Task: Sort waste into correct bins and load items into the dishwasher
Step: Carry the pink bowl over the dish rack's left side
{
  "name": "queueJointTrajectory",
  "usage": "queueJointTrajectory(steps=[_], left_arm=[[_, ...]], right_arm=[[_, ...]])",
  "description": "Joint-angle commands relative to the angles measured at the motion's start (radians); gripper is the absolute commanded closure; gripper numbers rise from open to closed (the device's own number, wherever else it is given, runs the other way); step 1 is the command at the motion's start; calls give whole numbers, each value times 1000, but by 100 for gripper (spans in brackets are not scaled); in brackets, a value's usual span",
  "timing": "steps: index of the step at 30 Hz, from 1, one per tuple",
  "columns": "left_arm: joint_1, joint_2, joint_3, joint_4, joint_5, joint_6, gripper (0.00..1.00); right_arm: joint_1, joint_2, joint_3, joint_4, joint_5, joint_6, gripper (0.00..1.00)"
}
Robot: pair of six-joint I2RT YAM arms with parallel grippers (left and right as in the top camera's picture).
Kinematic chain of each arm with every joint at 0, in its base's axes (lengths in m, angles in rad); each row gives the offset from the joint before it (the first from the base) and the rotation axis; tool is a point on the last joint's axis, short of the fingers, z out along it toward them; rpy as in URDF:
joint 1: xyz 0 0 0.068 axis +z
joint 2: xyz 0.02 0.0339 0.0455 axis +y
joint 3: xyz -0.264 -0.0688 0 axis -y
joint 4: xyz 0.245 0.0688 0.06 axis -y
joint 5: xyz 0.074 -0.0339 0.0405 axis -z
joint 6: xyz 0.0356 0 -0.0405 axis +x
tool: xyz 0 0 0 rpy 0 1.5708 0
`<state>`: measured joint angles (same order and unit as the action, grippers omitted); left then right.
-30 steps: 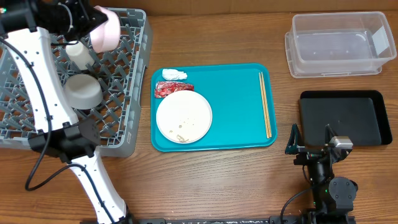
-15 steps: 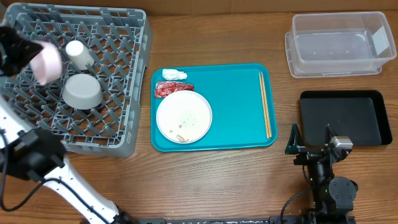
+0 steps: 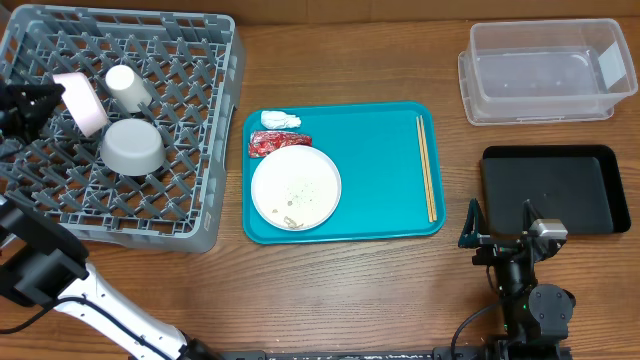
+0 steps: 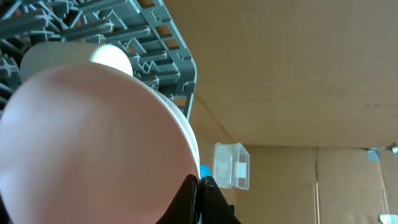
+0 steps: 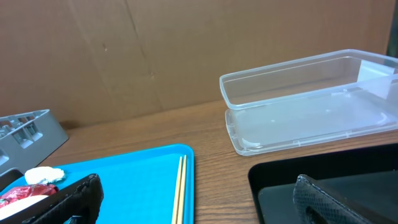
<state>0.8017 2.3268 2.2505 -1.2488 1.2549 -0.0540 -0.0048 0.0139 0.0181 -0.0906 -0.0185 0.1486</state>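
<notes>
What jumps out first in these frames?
The pale pink bowl, held in the left gripper, tilts over the left side of the grey plastic lattice dish rack. Mid-table, a bright teal tray carries a round white plate beside a crinkled red wrapper.

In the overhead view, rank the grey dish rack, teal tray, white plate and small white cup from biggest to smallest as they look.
Largest to smallest:
1. grey dish rack
2. teal tray
3. white plate
4. small white cup
No close calls.
</notes>
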Motion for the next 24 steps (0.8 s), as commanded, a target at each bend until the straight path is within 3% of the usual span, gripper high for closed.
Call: queueJointTrajectory(steps=[1,17,22,24], left_arm=[[34,13,-67,36,81,32,96],[81,13,-188,56,39,32,96],[77,13,-235,158,304,32,96],[74,13,-229,190,325,-20,96]], right_arm=[[5,-11,-10,6,6,-7,0],[5,-11,-10,6,6,-7,0],[5,-11,-10,6,6,-7,0],[5,-11,-10,6,6,-7,0]])
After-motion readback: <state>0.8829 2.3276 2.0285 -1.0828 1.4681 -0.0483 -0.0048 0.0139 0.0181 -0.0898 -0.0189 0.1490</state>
